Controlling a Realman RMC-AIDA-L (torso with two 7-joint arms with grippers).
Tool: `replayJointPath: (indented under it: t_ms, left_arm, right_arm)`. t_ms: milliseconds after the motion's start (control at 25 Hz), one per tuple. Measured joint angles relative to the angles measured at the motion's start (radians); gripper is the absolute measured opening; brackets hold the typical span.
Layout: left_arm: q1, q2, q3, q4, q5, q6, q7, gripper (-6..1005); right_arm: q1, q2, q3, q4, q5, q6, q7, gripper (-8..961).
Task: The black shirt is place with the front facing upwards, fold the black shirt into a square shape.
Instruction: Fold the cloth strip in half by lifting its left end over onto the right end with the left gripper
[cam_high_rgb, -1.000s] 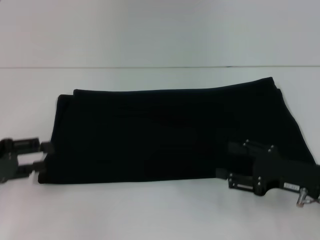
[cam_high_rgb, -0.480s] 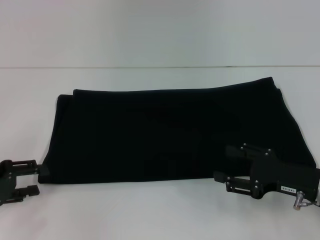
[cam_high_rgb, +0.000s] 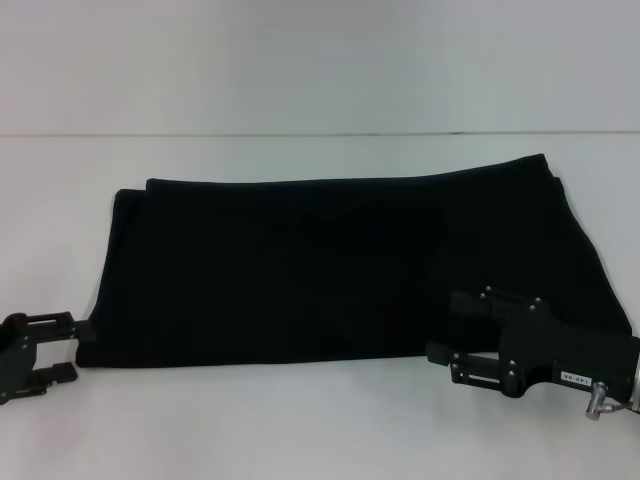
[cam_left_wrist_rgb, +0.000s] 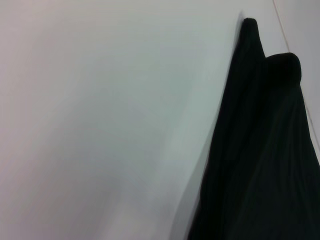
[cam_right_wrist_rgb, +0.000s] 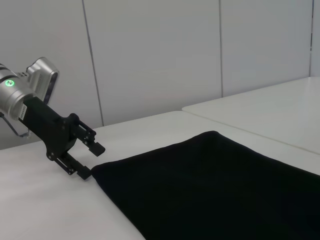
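The black shirt (cam_high_rgb: 330, 270) lies folded into a long flat band across the white table (cam_high_rgb: 300, 430); no lettering or label shows. It also shows in the left wrist view (cam_left_wrist_rgb: 260, 150) and the right wrist view (cam_right_wrist_rgb: 210, 185). My left gripper (cam_high_rgb: 70, 350) is open and empty, at the shirt's near left corner, its far fingertip over the cloth's edge; the right wrist view shows it (cam_right_wrist_rgb: 91, 160) with its jaws spread. My right gripper (cam_high_rgb: 445, 328) is open at the shirt's near edge on the right, its far finger over the cloth.
The table's far edge (cam_high_rgb: 320, 134) runs behind the shirt, with a second white table surface beyond it. White panel walls (cam_right_wrist_rgb: 150, 60) and the second table surface (cam_right_wrist_rgb: 270, 105) stand past the shirt's left end.
My left gripper has drawn back along the shirt's left edge, toward me and to the left. My right gripper has stayed about where it was. The shirt has not moved.
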Motion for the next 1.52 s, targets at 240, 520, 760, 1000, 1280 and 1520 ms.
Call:
replayJointPath:
  t_ms: [240,520,760,1000,1280,1520]
  left_arm:
    - [-0.022,-0.011,0.001,-0.008,0.004,-0.016,0.000,681]
    - [-0.058,-0.013,0.018,-0.047,0.007,-0.033,0.000,682]
    - [-0.066,-0.009,0.021,-0.045,0.007,-0.044,-0.006,677]
    - [-0.078,-0.011,0.057,-0.018,0.009,-0.048,0.008,582]
    - [-0.083,-0.015,0.077,-0.011,0.009,-0.063,-0.010,281]
    - [-0.086,-0.014,0.076,-0.013,0.009,-0.065,-0.015,82]
  right_arm:
    - [-0.001,0.000,0.000,0.002,0.000,-0.004,0.002,799]
    - [-0.002,0.000,0.000,0.011,-0.001,-0.012,0.002,799]
    - [-0.003,0.000,-0.007,0.013,-0.002,-0.014,0.002,799]
    - [-0.004,0.000,-0.011,0.015,-0.002,-0.016,0.003,798]
    - [-0.005,0.000,-0.011,0.015,-0.001,-0.020,0.003,798]
    - [-0.009,-0.001,-0.011,0.015,-0.002,-0.021,0.003,798]
